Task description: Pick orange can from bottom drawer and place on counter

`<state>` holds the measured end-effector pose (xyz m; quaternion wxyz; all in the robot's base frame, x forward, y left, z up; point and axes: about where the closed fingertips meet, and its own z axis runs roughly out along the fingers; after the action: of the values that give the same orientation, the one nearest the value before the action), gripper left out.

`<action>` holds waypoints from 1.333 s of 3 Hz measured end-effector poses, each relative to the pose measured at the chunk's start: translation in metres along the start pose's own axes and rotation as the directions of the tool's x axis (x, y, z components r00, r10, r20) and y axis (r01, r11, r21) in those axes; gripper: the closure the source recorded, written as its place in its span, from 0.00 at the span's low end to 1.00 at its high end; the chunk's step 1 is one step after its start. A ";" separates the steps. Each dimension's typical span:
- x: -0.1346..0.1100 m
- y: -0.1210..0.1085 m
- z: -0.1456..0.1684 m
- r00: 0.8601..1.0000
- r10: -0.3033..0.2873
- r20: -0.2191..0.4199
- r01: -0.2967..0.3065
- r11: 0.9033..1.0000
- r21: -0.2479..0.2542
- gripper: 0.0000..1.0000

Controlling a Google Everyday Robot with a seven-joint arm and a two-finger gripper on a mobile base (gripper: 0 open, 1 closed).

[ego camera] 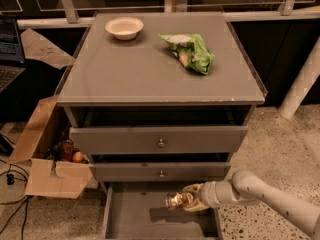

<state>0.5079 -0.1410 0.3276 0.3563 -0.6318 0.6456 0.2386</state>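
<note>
The jaws of the gripper (186, 200) are clenched on the can (175, 200), which is held raised above the floor of the open drawer (135, 223), over its right half. Above the jaws two drawer fronts (159, 140) are seen. Higher up lies the surface (150, 74), on which a bowl (124, 27) and a green bag (192, 51) are set.

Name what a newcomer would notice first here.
The gripper, reaching in from the right, grips the can over the open bottom drawer. On the counter above lie a green bag and a white bowl.
</note>
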 end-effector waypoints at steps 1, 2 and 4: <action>-0.006 0.016 0.002 1.000 0.006 0.026 -0.004 0.998 -0.056 1.00; -0.006 0.016 0.002 1.000 0.006 0.026 -0.004 0.998 -0.056 1.00; -0.060 0.021 -0.016 0.997 -0.074 0.003 0.074 0.997 -0.024 1.00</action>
<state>0.4815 -0.1125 0.3802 0.3582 -0.6590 0.6186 0.2338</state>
